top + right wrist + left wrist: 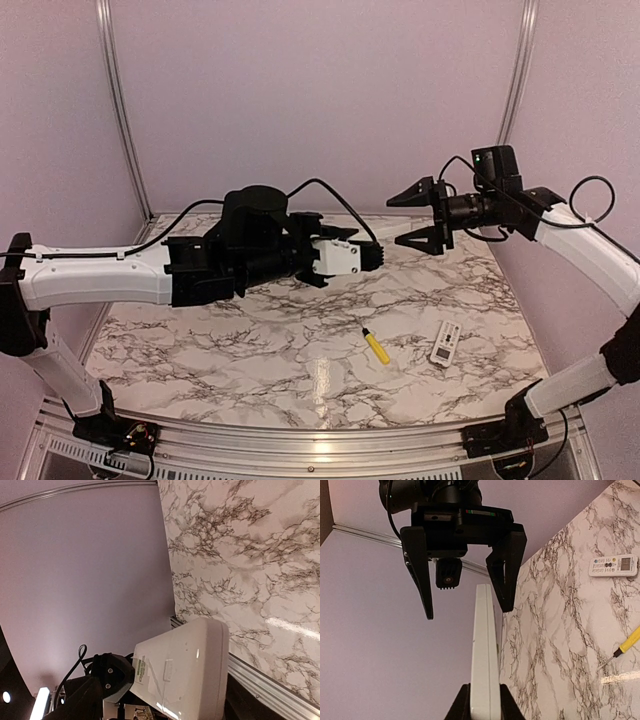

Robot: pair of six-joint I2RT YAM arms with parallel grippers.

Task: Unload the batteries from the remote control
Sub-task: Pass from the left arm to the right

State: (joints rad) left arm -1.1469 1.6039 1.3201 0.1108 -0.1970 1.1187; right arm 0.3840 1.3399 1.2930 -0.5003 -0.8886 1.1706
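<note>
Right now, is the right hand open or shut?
Open: the right hand has its fingers spread, one each side of the white remote.

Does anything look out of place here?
Yes: the white remote is off the table, clamped in the left gripper in mid-air, its far end at the open right gripper. Nothing looks spilled or damaged.

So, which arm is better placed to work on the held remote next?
Right. The left tool is shut on the remote, holding it above the table. The right tool is open, empty and right at the remote's free end.
</note>
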